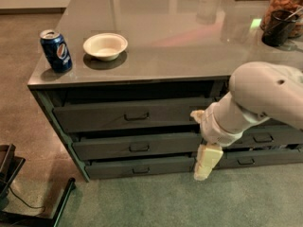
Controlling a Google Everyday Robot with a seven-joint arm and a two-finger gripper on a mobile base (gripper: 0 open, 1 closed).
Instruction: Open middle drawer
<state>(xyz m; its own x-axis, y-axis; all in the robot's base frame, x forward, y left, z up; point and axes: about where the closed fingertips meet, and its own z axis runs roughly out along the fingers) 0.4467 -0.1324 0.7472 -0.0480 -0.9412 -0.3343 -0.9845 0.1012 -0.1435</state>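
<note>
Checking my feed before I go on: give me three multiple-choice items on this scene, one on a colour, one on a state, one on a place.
1. The can is: A blue; B red; C green.
2. The bowl is: A empty; B full; C upside down.
3. The gripper is: A over the bowl; B low, right of the handle of the middle drawer; C beside the can.
Answers: A, its body is blue; A, its bare inside shows; B, it hangs apart from the handle, to its right.
</note>
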